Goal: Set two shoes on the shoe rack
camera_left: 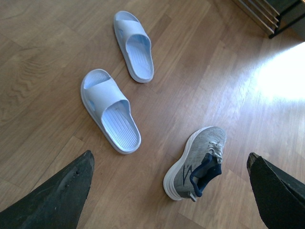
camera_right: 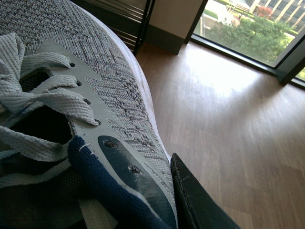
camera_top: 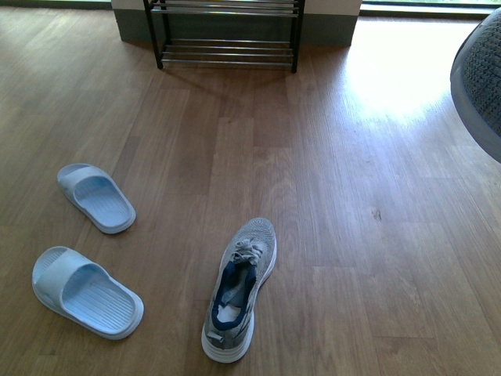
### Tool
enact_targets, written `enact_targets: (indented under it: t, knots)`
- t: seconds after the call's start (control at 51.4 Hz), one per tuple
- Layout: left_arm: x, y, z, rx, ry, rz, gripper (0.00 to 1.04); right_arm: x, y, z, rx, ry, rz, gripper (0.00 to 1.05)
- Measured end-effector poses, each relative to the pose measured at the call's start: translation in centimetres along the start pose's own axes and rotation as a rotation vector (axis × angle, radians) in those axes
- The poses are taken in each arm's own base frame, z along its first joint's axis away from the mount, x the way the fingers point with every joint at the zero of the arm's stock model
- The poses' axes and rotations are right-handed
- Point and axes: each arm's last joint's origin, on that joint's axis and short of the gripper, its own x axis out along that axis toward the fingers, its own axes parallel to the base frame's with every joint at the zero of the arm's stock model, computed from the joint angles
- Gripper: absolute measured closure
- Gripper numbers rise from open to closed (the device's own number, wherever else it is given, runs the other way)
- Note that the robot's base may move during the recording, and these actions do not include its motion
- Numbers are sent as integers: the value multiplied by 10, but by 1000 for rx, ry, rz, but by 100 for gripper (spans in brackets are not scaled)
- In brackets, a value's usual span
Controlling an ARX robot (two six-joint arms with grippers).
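Right gripper's finger (camera_right: 198,202) presses the side of the held sneaker (camera_right: 95,95). The other finger is hidden, but the grip looks closed on the shoe, aloft at 2 o'clock. Left gripper (camera_left: 169,156) hangs wide and empty near the second sneaker (camera_top: 239,290) at 6 o'clock. Rack (camera_top: 227,35) stands at 12 o'clock, well apart: carry level, set the sole flat across several rods, then release.

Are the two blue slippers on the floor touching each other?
Apart. The front view shows a strip of bare wood floor between the nearer slide and the farther slide; the left wrist view shows the same gap.
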Motion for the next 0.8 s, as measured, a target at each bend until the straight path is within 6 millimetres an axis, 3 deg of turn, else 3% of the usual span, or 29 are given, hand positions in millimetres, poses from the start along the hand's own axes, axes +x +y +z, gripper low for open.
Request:
enact_targets:
  t: [0.195,0.311,0.486,0.798]
  knots:
    - [56,-16,18,175,132,68,9,0,0,0,0,0,0,103]
    - [86,-25,11,283,236,111,9,0,0,0,0,0,0,103]
    - [146,-55,-2,472,368,82,9,0,0,0,0,0,0,103]
    - [212,-81,-30,579,518,-125,9,0,0,0,0,0,0,103]
